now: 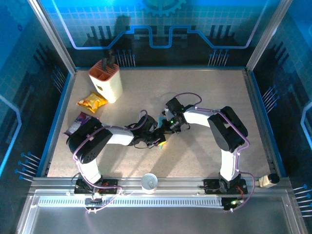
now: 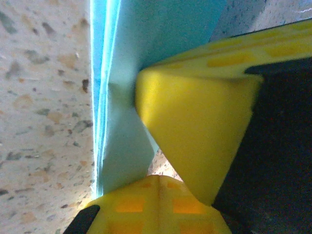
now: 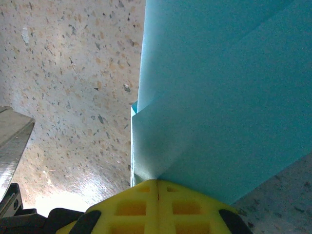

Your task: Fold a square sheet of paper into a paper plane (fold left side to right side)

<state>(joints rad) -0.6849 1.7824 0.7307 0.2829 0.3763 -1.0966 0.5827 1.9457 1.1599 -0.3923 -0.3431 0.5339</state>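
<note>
Left fingers (image 2: 195,126), yellow, sit narrow, pinching the folded thin light-blue square sheet of paper (image 2: 124,141) mid speckled beige tabletop (image 2: 44,122). Right fingers (image 3: 156,204) touch its edge; they're nearly closed. Best: keep layer edges flush, then press crease w/o dragging.

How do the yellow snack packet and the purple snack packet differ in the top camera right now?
The yellow snack packet lies right beside the cream knife block; the purple snack packet lies nearer the arm bases, next to the left arm. The yellow packet is bright and fully in view; the purple one is dark, its near end meeting the arm's outline. Both lie on the left side of the table.
</note>
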